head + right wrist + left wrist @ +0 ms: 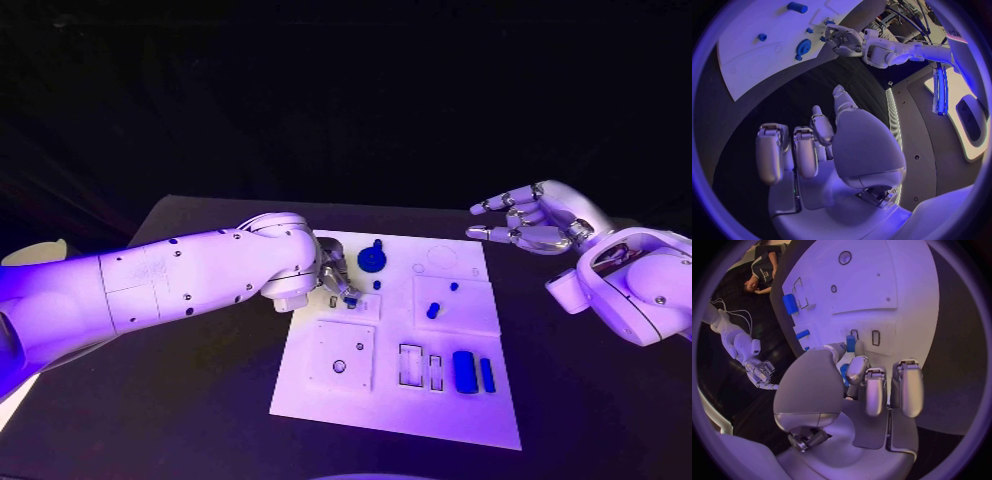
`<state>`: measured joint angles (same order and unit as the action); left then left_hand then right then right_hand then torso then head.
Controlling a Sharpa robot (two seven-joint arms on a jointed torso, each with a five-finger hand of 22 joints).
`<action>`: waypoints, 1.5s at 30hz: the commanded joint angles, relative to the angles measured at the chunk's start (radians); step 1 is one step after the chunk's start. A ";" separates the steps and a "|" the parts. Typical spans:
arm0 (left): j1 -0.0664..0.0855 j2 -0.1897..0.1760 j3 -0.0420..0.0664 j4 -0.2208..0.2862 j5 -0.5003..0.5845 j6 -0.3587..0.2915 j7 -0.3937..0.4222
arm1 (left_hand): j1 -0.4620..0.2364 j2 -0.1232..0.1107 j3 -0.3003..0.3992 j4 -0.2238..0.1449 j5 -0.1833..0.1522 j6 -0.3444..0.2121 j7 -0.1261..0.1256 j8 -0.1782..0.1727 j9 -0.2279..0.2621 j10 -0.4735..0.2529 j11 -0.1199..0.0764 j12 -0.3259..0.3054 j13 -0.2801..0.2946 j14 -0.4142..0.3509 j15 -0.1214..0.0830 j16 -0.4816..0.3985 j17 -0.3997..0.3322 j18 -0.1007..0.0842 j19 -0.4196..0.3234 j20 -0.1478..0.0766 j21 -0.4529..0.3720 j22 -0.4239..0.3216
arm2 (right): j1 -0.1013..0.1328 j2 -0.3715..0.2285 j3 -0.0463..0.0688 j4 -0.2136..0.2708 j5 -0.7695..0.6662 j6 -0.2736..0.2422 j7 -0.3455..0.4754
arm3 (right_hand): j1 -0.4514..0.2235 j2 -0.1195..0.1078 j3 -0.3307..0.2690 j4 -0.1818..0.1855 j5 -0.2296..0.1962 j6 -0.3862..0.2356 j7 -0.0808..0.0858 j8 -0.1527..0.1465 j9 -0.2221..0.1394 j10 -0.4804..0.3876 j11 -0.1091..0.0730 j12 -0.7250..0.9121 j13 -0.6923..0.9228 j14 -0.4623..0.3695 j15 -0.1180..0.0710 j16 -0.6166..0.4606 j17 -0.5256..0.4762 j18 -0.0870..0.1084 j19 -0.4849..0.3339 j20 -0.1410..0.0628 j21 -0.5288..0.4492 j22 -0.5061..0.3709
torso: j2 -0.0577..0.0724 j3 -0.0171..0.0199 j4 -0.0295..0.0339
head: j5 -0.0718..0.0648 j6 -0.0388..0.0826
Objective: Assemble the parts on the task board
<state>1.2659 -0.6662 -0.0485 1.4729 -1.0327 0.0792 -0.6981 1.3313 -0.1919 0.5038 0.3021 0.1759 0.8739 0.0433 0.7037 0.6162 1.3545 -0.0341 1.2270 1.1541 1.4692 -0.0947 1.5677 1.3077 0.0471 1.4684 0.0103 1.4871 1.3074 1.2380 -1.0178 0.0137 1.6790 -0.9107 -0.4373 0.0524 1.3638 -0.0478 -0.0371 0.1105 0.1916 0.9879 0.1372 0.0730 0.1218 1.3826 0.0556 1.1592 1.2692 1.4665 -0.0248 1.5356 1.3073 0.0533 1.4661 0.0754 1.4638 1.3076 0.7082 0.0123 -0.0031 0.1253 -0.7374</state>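
The white task board [325, 395] lies flat in the middle of the black table, cut with rectangular slots and round holes. A blue gear-like part [372, 259] stands near its far edge, with two small blue pegs [433, 310] close by toward the centre. Two upright-lying blue bars [463, 371] rest side by side near its right front corner.

The left hand [335, 280] covers part of the task board [389, 400] near its far left corner. Its fingers [857, 370] hide most of a small blue part [851, 343] there; whether they grip it cannot be told.
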 commanded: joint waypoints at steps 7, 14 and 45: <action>-0.011 0.007 0.000 -0.007 -0.034 0.026 -0.047 | -0.007 0.003 0.180 -0.172 0.000 0.001 -0.003 0.006 0.001 0.007 0.000 0.005 0.002 0.102 0.001 0.003 0.263 -0.019 0.061 0.004 0.004 0.137 | -0.001 0.001 0.000 0.000 -0.002 0.011 0.004 | 0.002 0.006 -0.009 0.001 0.005 0.008 0.001 0.002 0.001 -0.004 -0.005 -0.005 -0.001 0.089 0.001 -0.003 0.200 -0.005 0.007 0.005 -0.007 0.041 | 0.001 -0.0001 -0.0009 | 0.002 -0.003; -0.013 0.003 0.000 -0.006 -0.050 0.052 -0.049 | -0.008 0.002 0.183 -0.176 0.000 0.002 -0.003 0.006 0.001 0.008 0.000 0.006 0.003 0.102 0.001 0.003 0.263 -0.019 0.061 0.004 0.005 0.137 | -0.001 0.001 0.000 0.000 -0.001 0.012 0.003 | 0.000 0.006 -0.011 0.002 0.005 0.008 0.001 0.002 0.002 -0.004 -0.005 -0.004 -0.002 0.089 0.001 -0.004 0.200 -0.005 0.006 0.005 -0.007 0.040 | 0.002 -0.0005 -0.0008 | 0.002 -0.005; -0.013 0.018 0.000 -0.024 -0.030 0.072 -0.052 | -0.148 0.003 0.123 -0.144 -0.008 0.041 -0.024 0.014 0.012 0.028 -0.015 0.028 0.026 0.102 -0.009 0.003 0.263 -0.023 0.068 -0.004 0.015 0.156 | -0.001 0.002 0.000 0.008 0.000 0.016 0.006 | -0.006 0.007 -0.016 0.006 0.006 0.008 0.000 0.002 0.002 -0.005 -0.006 -0.006 -0.003 0.089 0.001 -0.005 0.198 -0.005 0.005 0.004 -0.009 0.038 | 0.001 0.0009 -0.0027 | 0.008 -0.011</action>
<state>1.2564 -0.6519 -0.0464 1.4497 -1.0753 0.1248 -0.6970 1.1854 -0.1895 0.6050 0.1854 0.1692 0.8994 0.0354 0.7125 0.6272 1.3767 -0.0487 1.2520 1.1789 1.4654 -0.0984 1.5677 1.3073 0.0313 1.4683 0.0104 1.4984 1.3079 1.2379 -1.0162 0.0137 1.6844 -0.9086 -0.4323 0.0536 1.3637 -0.0478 -0.0467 0.1145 0.1916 0.9878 0.1373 0.0729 0.1226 1.3826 0.0556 1.1592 1.2668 1.4665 -0.0248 1.5356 1.3078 0.0533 1.4661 0.0754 1.4599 1.3081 0.7092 0.0128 -0.0052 0.1349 -0.7483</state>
